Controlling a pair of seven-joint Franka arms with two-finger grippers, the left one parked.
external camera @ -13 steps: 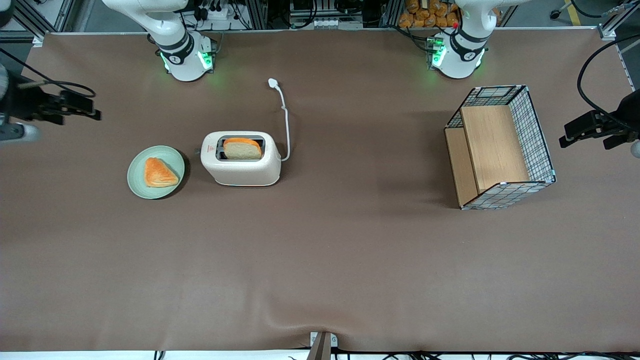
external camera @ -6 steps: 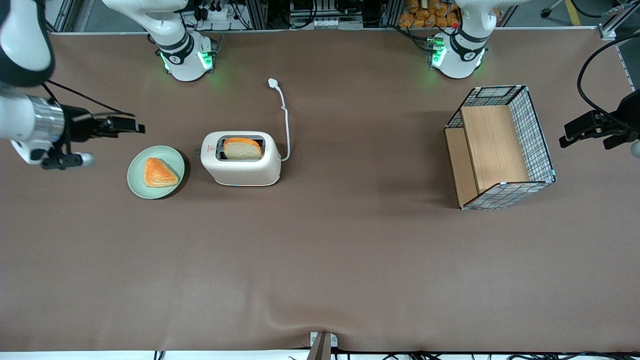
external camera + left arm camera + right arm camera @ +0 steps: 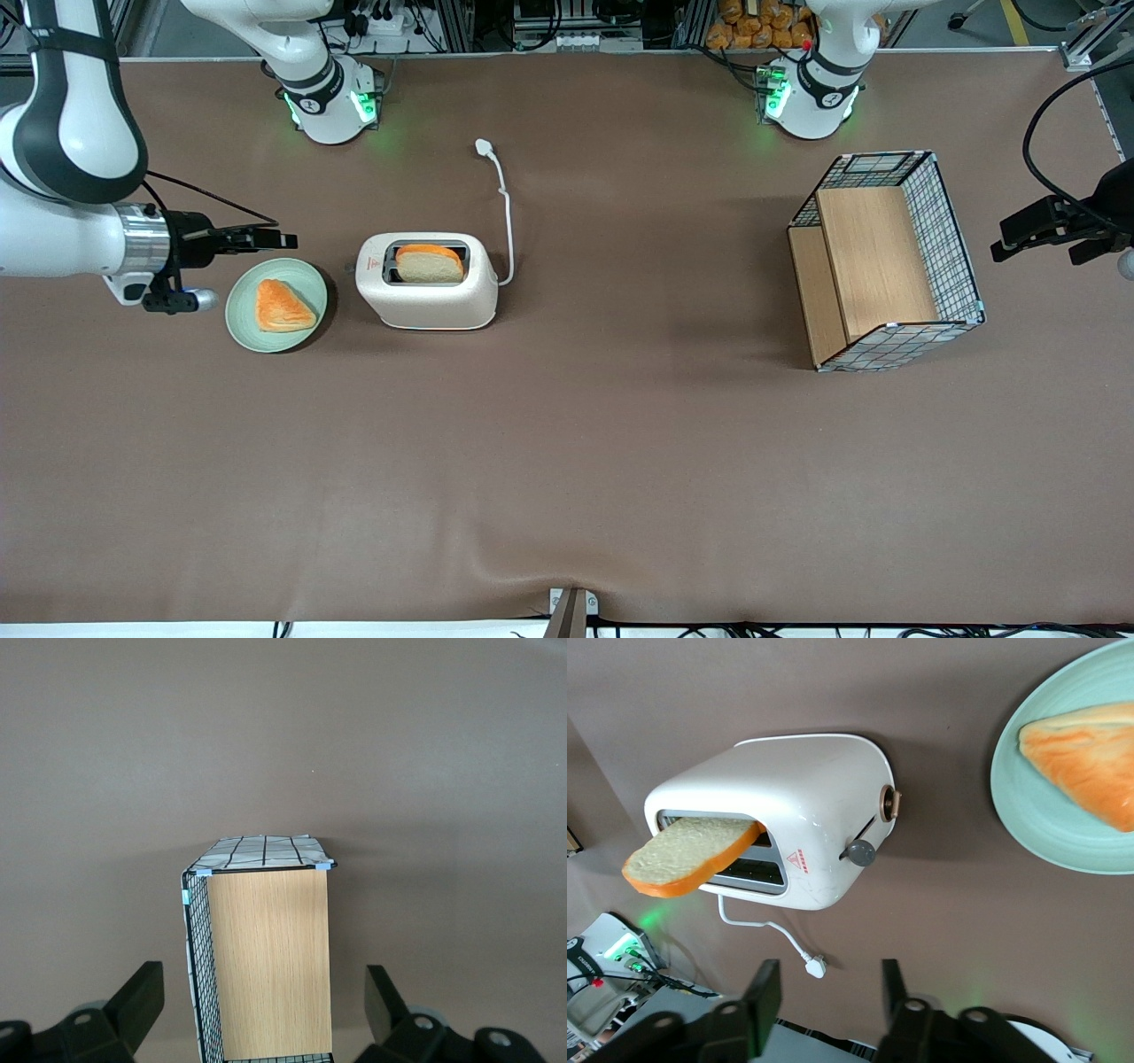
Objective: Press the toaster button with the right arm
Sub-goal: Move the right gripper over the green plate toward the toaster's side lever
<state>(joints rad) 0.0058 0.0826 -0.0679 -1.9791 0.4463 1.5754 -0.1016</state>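
Black two-finger pincer [image 3: 285, 239] hovering by pale green plate [image 3: 244, 326], fingers parted, empty. Small grey toaster button [image 3: 861, 852] on cream-white toaster [image 3: 427, 306] still unpressed; approach unfinished.

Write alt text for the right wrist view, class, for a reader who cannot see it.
A cream toaster holding a bread slice shows its grey button on the narrow end; the open gripper hangs apart from it. Beside the toaster, a green plate carries a pastry.
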